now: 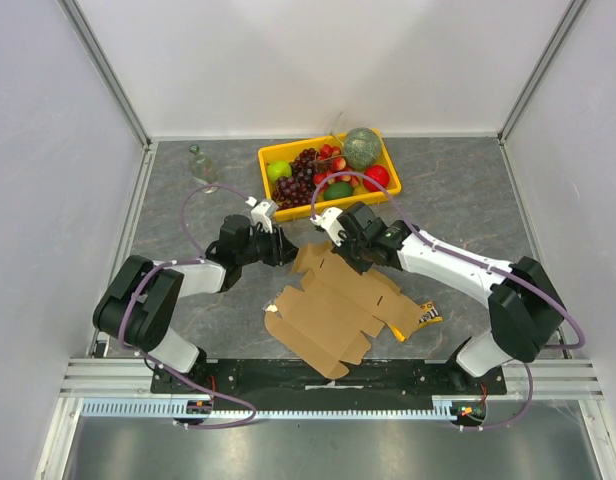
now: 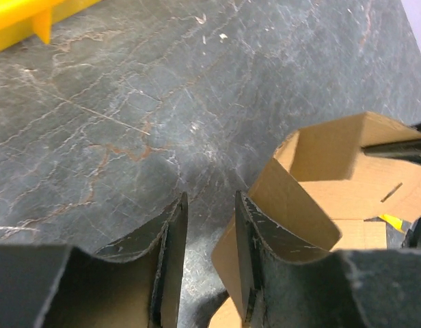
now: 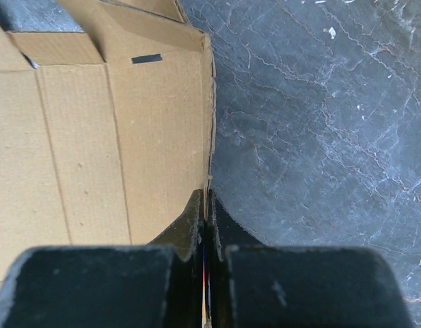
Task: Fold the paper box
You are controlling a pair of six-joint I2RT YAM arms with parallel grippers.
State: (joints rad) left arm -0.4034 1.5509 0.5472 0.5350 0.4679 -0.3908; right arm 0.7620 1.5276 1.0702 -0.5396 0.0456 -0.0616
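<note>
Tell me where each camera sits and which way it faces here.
Top external: above and behind the arms, looking down on the grey marbled table, flat brown die-cut cardboard box and yellow plastic fruit tray; both arms show.
Left wrist: on the left arm, facing across the table at a raised box flap; its jaws, apart, at bottom.
Right wrist: on the right arm, looking down at the box's edge; its jaws, closed on it, at bottom.
Shared: all show box and table; top and left wrist share the tray.
</note>
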